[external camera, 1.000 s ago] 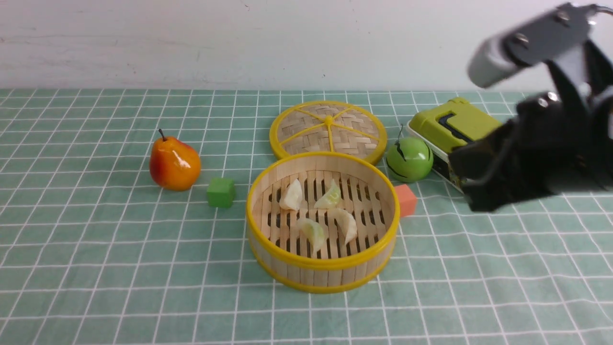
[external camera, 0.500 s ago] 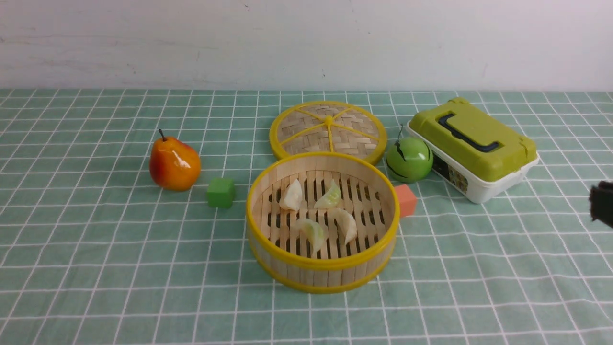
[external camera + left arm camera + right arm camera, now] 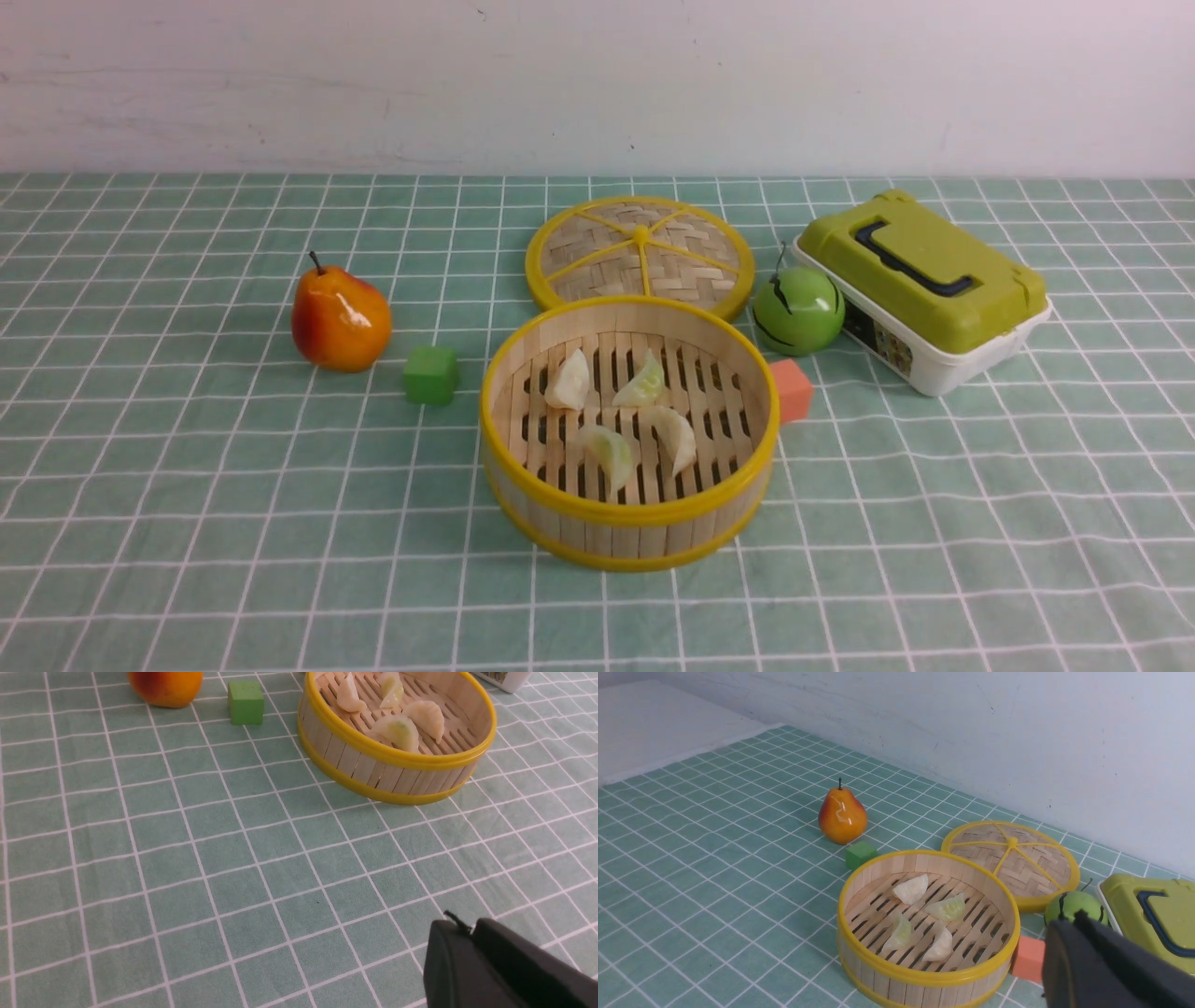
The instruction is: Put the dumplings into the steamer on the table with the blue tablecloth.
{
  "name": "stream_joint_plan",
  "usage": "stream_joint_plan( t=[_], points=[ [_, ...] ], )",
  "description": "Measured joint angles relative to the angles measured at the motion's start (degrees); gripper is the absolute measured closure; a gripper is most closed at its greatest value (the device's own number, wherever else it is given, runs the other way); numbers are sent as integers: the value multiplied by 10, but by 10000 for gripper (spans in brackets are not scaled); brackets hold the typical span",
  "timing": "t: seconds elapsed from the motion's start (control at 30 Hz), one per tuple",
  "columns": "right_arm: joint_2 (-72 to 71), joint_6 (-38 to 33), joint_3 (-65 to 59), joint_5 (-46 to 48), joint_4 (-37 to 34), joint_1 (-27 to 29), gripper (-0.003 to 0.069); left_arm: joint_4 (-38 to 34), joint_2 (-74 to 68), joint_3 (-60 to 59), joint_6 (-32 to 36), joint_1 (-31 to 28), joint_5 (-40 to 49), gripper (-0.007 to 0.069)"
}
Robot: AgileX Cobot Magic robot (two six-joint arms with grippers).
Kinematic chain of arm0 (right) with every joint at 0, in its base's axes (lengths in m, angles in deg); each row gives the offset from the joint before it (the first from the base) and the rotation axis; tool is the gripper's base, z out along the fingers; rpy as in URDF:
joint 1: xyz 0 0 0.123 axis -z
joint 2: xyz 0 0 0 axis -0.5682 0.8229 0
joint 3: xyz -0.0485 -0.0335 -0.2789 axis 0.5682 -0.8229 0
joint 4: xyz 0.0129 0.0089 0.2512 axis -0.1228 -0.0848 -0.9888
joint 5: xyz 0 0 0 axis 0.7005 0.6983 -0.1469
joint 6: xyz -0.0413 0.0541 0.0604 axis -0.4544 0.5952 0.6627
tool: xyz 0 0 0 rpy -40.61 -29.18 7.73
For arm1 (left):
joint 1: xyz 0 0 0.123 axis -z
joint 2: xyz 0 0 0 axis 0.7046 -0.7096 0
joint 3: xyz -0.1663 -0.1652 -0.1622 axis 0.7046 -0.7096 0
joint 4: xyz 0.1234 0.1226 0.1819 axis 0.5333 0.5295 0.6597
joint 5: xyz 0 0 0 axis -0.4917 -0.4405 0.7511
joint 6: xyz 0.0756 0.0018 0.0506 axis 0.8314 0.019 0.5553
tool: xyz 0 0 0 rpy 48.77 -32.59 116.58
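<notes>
The round bamboo steamer (image 3: 627, 511) stands mid-table on the blue tablecloth (image 3: 233, 485), which covers the whole table. Several pale dumplings (image 3: 569, 381) lie on its slatted floor, also seen in the left wrist view as dumplings (image 3: 399, 730) and in the right wrist view as dumplings (image 3: 911, 889). Neither arm shows in the front view. My left gripper (image 3: 469, 926) is shut and empty, well above bare cloth, well short of the steamer (image 3: 397, 758). My right gripper (image 3: 1071, 917) is shut and empty, raised to the right of the steamer (image 3: 920, 970).
The woven lid (image 3: 640, 254) lies flat behind the steamer. A pear (image 3: 340, 319) and a green cube (image 3: 431, 375) sit to its left. An orange cube (image 3: 793, 389), a green round fruit (image 3: 798, 311) and a green-lidded box (image 3: 922, 289) sit to its right.
The right arm, which covered the box at the right a second ago, has drawn back to the right and left the front view. The dumplings and steamer have not moved.
</notes>
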Motion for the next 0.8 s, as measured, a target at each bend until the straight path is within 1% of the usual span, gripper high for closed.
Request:
stream_joint_plan(
  t=[0.17,0.27,0.33,0.43,0.47,0.53,0.6,0.67,0.7,0.8],
  points=[
    [0,0,-2,-1,-7,0,666,0,0,0,0,0,0,575],
    [-11,0,-28,-20,-11,1,664,1,0,0,0,0,0,573],
    [-41,0,-81,-56,-13,20,664,0,0,0,0,0,0,568],
    [-85,0,-146,-84,-13,60,664,0,0,0,0,0,0,568],
    [-116,1,-191,-93,-13,99,664,0,0,0,0,0,0,566],
    [-171,14,-245,-97,-6,158,664,0,0,0,0,0,0,566],
    [-206,30,-278,-95,11,193,664,0,0,0,0,0,0,565],
    [-239,53,-311,-89,32,225,664,0,0,0,0,0,0,565],
    [-272,83,-334,-77,53,252,664,0,0,0,0,0,0,565],
    [-294,128,-372,-54,87,293,664,-1,0,0,0,0,1,565]
  ],
)
